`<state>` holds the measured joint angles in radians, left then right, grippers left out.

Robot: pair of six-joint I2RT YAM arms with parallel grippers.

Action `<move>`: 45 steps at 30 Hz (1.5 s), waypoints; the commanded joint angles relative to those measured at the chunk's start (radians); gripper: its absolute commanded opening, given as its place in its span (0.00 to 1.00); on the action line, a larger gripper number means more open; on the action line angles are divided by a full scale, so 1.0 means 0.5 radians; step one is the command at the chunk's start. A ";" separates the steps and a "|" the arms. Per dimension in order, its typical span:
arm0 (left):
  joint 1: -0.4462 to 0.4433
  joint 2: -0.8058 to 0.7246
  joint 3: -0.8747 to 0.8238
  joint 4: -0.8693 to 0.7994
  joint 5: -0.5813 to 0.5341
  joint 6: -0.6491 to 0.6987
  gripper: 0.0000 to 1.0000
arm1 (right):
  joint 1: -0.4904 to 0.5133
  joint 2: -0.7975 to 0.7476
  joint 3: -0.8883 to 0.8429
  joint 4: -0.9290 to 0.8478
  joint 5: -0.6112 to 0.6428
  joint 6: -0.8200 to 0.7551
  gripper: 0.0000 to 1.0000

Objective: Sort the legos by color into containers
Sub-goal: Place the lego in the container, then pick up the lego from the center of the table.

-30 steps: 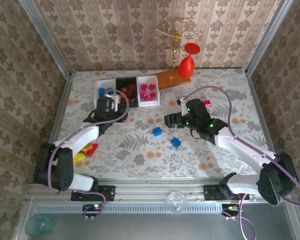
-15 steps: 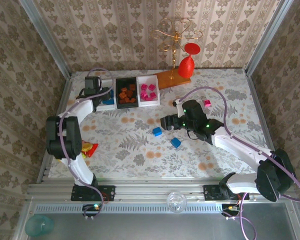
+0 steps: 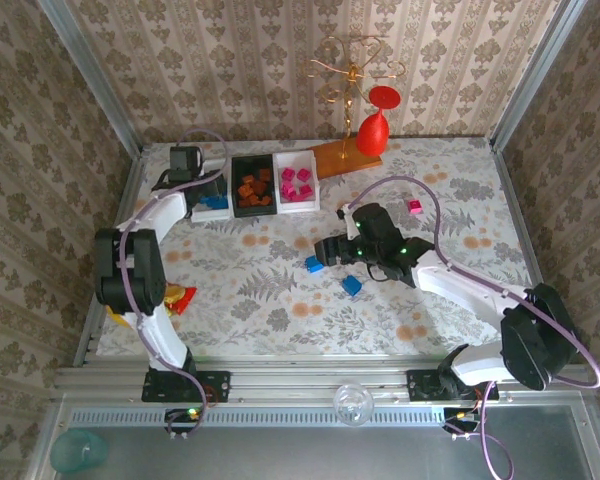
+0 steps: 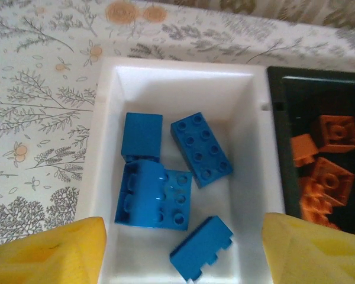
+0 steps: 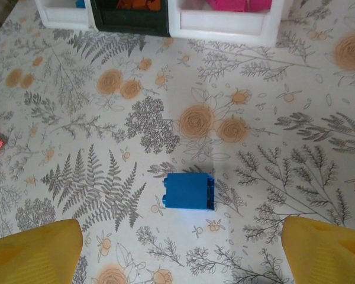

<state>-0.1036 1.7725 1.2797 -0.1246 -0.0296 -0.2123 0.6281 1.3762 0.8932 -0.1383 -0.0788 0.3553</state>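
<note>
Since it opened, left gripper (image 4: 180,251) hangs over blue legos (image 4: 199,148)

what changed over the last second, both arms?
Left arm swung out left and farther back; its left gripper now hangs over the left white bin and has opened, empty, with blue bricks lying below. Right gripper, open throughout, slid left toward the nearer loose blue brick. Unchanged: that brick, the other loose blue brick, the pink brick.
</note>
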 commanded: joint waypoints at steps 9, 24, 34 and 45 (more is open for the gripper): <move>-0.108 -0.886 -0.790 0.401 0.563 -0.326 0.75 | 0.072 0.225 0.190 -0.047 0.103 0.024 0.89; -0.426 -1.525 -1.419 0.211 0.659 -0.272 0.84 | 0.174 0.352 0.281 -0.259 0.186 -0.005 0.90; -0.523 -1.621 -1.608 0.421 0.750 -0.200 0.84 | 0.247 0.749 0.584 -0.552 0.275 -0.066 0.90; -0.522 -1.800 -1.651 0.292 0.503 -0.171 0.84 | 0.248 1.193 0.906 -0.712 0.402 -0.115 0.76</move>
<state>-0.3614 0.8867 0.4652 0.0364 0.2527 -0.3210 0.7471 1.9438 1.3136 -0.4381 0.0948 0.3119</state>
